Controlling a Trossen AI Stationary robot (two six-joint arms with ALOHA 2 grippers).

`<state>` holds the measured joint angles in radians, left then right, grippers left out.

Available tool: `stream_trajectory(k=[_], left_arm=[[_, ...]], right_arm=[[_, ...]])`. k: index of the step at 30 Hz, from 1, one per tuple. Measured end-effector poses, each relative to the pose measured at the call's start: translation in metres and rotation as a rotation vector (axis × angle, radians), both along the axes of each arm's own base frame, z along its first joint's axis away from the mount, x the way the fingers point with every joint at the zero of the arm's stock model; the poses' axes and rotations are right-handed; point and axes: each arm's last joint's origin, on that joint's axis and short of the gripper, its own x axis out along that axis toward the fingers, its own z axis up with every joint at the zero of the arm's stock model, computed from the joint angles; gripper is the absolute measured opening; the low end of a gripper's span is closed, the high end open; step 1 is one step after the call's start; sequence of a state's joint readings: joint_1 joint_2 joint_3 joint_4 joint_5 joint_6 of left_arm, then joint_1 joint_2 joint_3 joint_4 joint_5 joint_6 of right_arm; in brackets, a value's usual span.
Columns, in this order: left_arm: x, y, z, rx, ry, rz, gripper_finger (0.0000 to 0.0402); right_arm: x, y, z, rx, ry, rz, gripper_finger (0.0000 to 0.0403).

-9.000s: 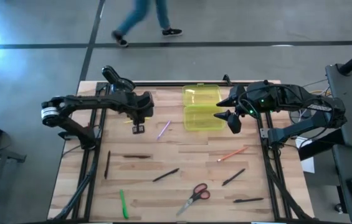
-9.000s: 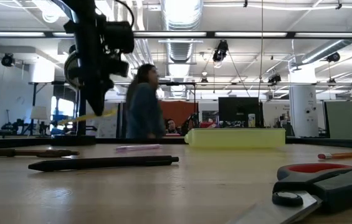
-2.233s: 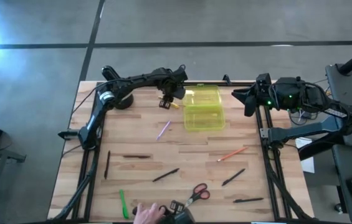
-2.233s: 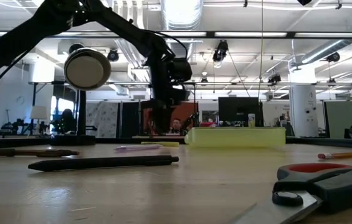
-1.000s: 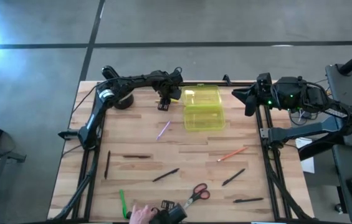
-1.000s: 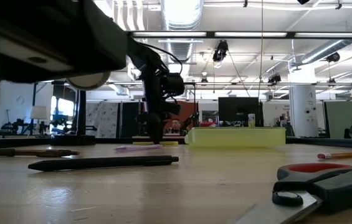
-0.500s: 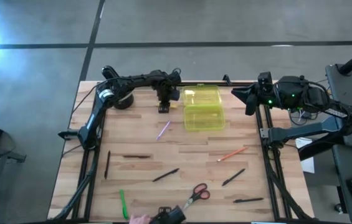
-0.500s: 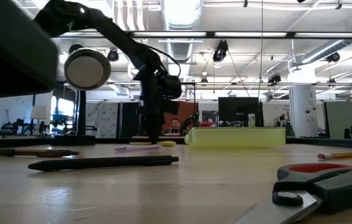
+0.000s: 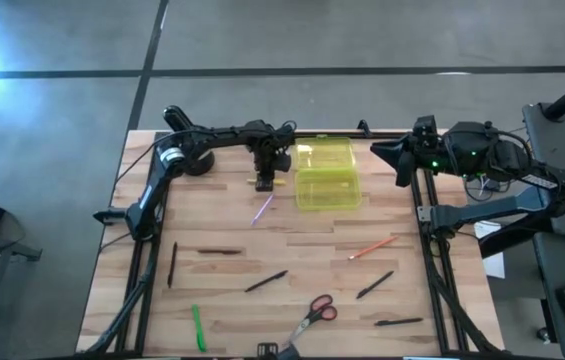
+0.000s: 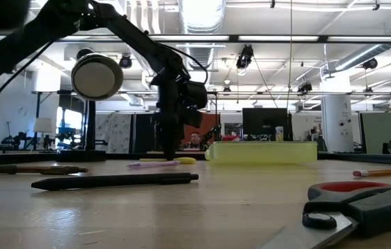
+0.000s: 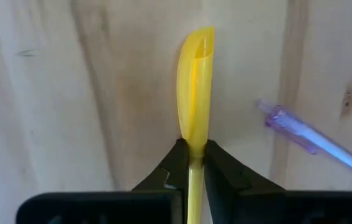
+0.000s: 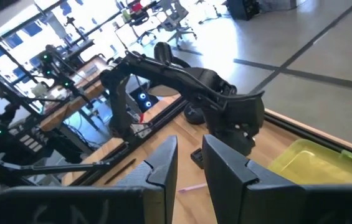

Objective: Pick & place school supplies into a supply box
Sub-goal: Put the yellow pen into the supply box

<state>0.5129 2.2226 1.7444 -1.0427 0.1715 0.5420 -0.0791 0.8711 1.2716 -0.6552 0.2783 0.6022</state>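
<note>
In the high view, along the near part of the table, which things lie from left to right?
Green pen → black pen → red-handled scissors → black pen → black pen.

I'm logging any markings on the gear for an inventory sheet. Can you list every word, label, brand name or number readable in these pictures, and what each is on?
None can be read.
yellow pen in the left gripper: no print shows.
purple pen: no print shows.
supply box: plain, no label.
scissors: no marking shows.
Screens in the room behind the table: too small to read.
</note>
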Motion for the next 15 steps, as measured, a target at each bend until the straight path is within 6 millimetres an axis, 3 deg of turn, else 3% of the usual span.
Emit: stream_trajectory(k=[8,15], left_arm=[[0.000,-0.004,0.013,0.016,-0.021,0.022,0.0007],[-0.006,-0.006,0.040,0.048,-0.062,0.030,0.0006]], right_arm=[[0.001,0.003,0.000,0.001,-0.001,0.024,0.0068],[0.001,0.005,0.000,0.001,-0.002,0.036,0.0068]])
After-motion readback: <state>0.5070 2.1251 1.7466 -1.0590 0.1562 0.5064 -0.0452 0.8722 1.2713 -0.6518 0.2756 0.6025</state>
